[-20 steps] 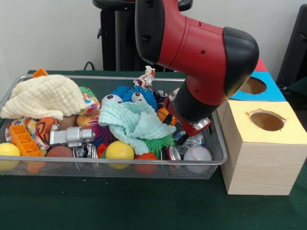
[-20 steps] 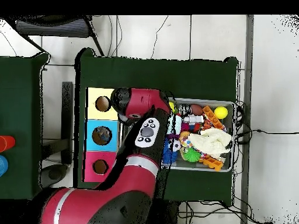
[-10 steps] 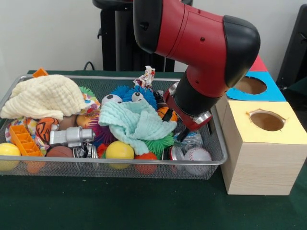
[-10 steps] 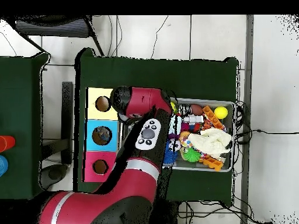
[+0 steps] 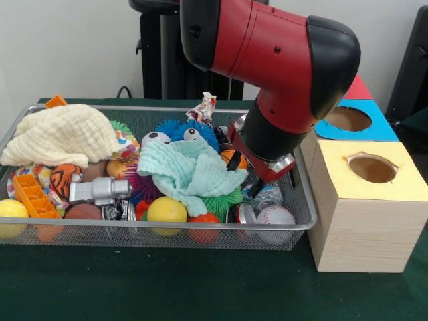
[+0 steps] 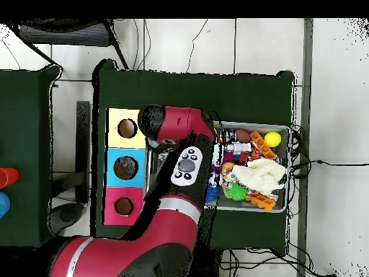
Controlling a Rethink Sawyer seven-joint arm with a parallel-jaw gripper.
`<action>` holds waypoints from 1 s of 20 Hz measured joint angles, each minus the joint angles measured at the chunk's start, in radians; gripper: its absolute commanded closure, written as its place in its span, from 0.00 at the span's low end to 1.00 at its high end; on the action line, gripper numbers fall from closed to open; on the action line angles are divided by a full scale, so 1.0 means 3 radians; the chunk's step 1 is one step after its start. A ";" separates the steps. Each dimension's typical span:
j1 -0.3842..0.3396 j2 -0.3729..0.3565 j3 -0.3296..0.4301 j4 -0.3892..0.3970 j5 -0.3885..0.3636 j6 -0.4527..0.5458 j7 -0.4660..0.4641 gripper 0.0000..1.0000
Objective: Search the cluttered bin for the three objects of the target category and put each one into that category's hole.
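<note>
Red and black, your arm [image 5: 281,73] reaches down into the right end of the wire bin [image 5: 167,231] in the front view; its pincer [image 5: 242,175] sits low among the clutter, with dark tips showing by the mint cloth [image 5: 190,172] and above the baseball [image 5: 275,215]; the pincer is spread wide and pinches nothing, though the wrist hides most of it. Your bin rests on the green table [image 5: 200,287]; look along its front edge and you find a yellow ball [image 5: 166,210] at the middle, another yellow ball [image 5: 12,209] at the left corner, a brown ball [image 5: 83,212] and an orange ball [image 5: 202,219] between them and the baseball. A cream cloth [image 5: 63,134] is heaped at the left end; below it lie an orange block [image 5: 35,196], a tiger-striped ball [image 5: 65,177] and a grey metal part [image 5: 100,190]. Behind the mint cloth sits a blue fuzzy toy [image 5: 190,134] with eyes; a green spiky ball [image 5: 221,200] pokes out under the cloth. Just right of the bin stands the wooden box [image 5: 364,227]; its yellow hole [image 5: 372,168] is nearest you, the blue hole [image 5: 352,120] lies behind it, and a red top [image 5: 363,91] shows beyond. From overhead, your arm [image 6: 176,162] covers the bin's box end; the cream cloth [image 6: 259,175] lies at the other end.
</note>
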 measured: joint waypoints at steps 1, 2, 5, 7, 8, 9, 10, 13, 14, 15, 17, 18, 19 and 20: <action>-0.0008 0.0002 0.0014 0.0002 0.0009 -0.0005 0.0000 0.00; -0.0010 0.0003 0.0020 0.0003 0.0013 -0.0008 0.0000 0.00; -0.0026 0.0023 0.0060 0.0012 0.0051 -0.0044 0.0000 0.00; -0.0032 0.0039 0.0076 0.0019 0.0075 -0.0076 0.0000 0.00; -0.0035 0.0047 0.0089 0.0027 0.0093 -0.0101 0.0000 0.00; -0.0038 0.0050 0.0100 0.0037 0.0108 -0.0120 0.0000 0.00; -0.0041 0.0052 0.0116 0.0054 0.0125 -0.0146 0.0000 0.00; -0.0051 0.0053 0.0166 0.0110 0.0177 -0.0223 0.0000 0.00; -0.0053 0.0055 0.0184 0.0134 0.0205 -0.0258 0.0000 0.00; -0.0053 0.0057 0.0200 0.0178 0.0254 -0.0316 0.0000 0.00; -0.0053 0.0059 0.0206 0.0201 0.0280 -0.0348 0.0000 0.00; -0.0053 0.0060 0.0208 0.0210 0.0290 -0.0361 0.0000 0.00; -0.0053 0.0065 0.0212 0.0222 0.0310 -0.0385 0.0000 0.00; -0.0053 0.0068 0.0214 0.0226 0.0320 -0.0397 0.0000 0.00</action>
